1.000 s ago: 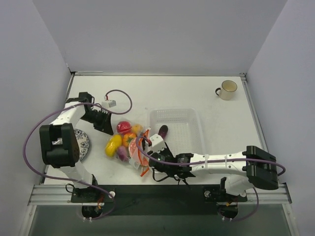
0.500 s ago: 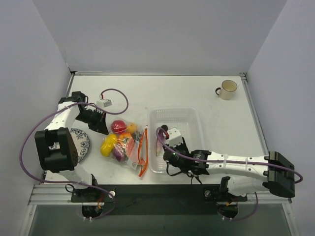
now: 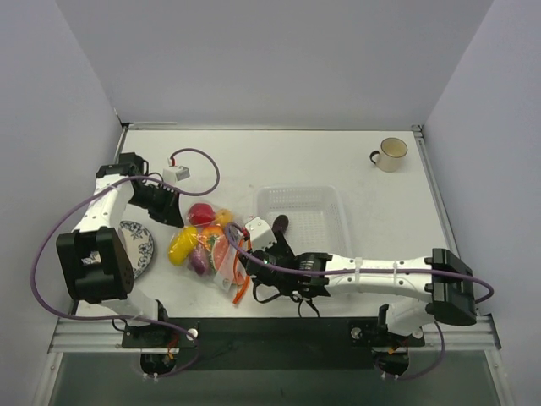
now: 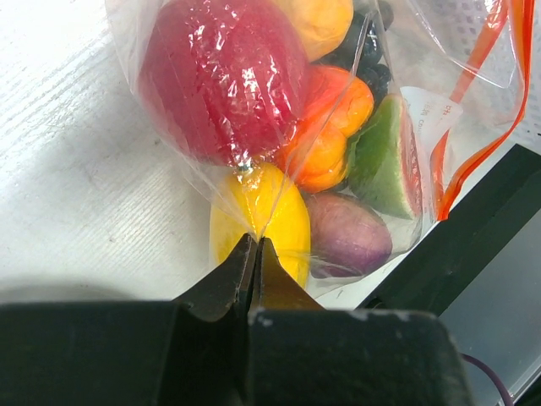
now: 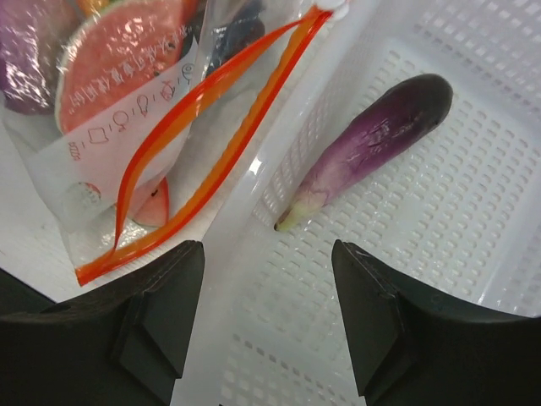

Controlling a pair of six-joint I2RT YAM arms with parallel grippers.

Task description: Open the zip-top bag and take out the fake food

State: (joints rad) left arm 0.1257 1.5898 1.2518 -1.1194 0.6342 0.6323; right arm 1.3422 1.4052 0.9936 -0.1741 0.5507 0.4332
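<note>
Table (image 3: 279,156): left claw (image 4: 254,247) pinches zip-top bag (image 4: 221,93), right claw (image 5: 264,258) spread.

In the top view the zip-top bag (image 3: 215,254) lies on the table (image 3: 279,161) left of centre, with the fake food (image 3: 182,245) inside it. A plate (image 3: 139,241) sits just left of the bag and a basket (image 3: 338,207) just right of it — an eggplant (image 3: 280,225) lies in the basket by its left wall. A mug (image 3: 390,154) stands at the upper right, well apart. The left gripper (image 4: 254,245) meets the bag's upper-left end; the right gripper (image 5: 266,271) hangs over the basket's left wall.
</note>
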